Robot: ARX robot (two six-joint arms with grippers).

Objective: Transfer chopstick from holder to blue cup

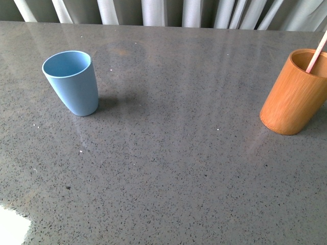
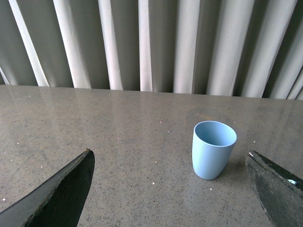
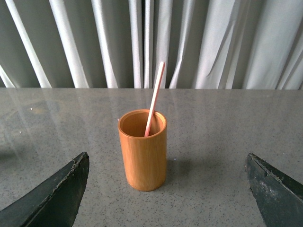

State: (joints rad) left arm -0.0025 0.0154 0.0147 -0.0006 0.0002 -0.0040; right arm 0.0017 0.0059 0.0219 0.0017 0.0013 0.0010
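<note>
The light blue cup (image 1: 71,81) stands upright and empty at the table's left. At the far right stands the orange-brown wooden holder (image 1: 295,92) with one pale pink chopstick (image 1: 318,52) leaning out of it. Neither arm shows in the front view. In the left wrist view my left gripper (image 2: 170,189) is open, its dark fingers wide apart, with the blue cup (image 2: 213,149) a little beyond it. In the right wrist view my right gripper (image 3: 168,189) is open too. The holder (image 3: 143,150) with its chopstick (image 3: 155,97) stands just ahead, between the fingers' lines.
A grey speckled table (image 1: 173,168) carries both cups. Pale pleated curtains (image 1: 168,11) hang behind its far edge. A white patch (image 1: 11,227) shows at the near left corner.
</note>
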